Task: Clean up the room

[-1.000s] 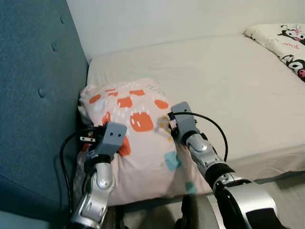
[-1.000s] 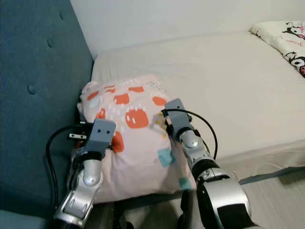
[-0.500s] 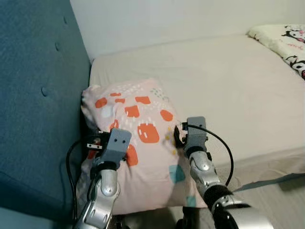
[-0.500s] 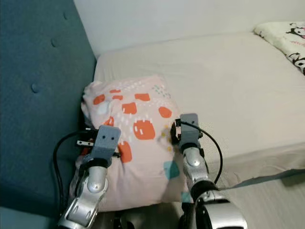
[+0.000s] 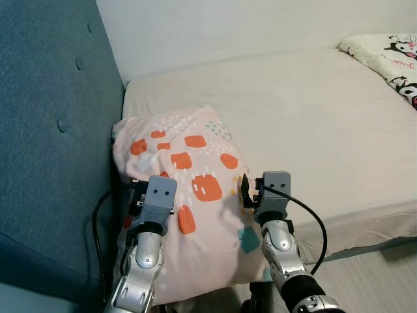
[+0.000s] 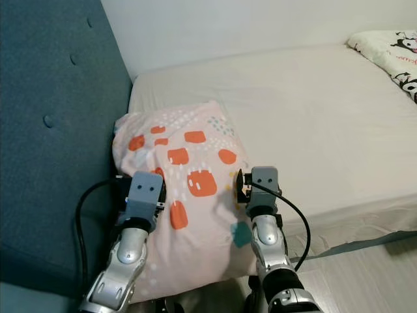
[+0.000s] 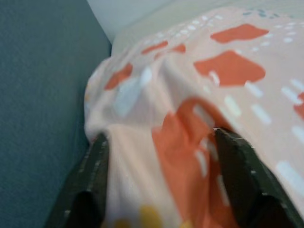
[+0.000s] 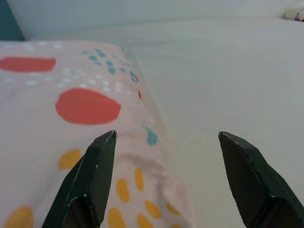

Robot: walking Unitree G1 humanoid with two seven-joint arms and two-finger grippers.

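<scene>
- A bed (image 5: 313, 111) with a plain cream sheet runs across the scene, set against a white wall (image 5: 215, 26), with a tufted teal headboard (image 5: 52, 130) rising along the robot's left.
- A strip of pale wood floor (image 5: 384, 280) shows below the near edge of the mattress.
- A pink pillow (image 5: 195, 195) printed with orange blobs, white dashes and small teal marks lies at the head end, its left side touching the headboard and its lower part hanging over the mattress edge.
- A second pillow (image 5: 384, 59), white with black cartoon figures, lies at the far right corner of the bed, well apart from the pink one.
- The left hand (image 7: 161, 190) has its two black fingers spread wide around a bunched fold of the pink pillow near the headboard side.
- The right hand (image 8: 164, 183) sits at the pillow's right edge, fingers wide apart, one over the pillow's edge and the other over bare sheet.
- Black cables (image 5: 98, 228) loop from both wrists.
</scene>
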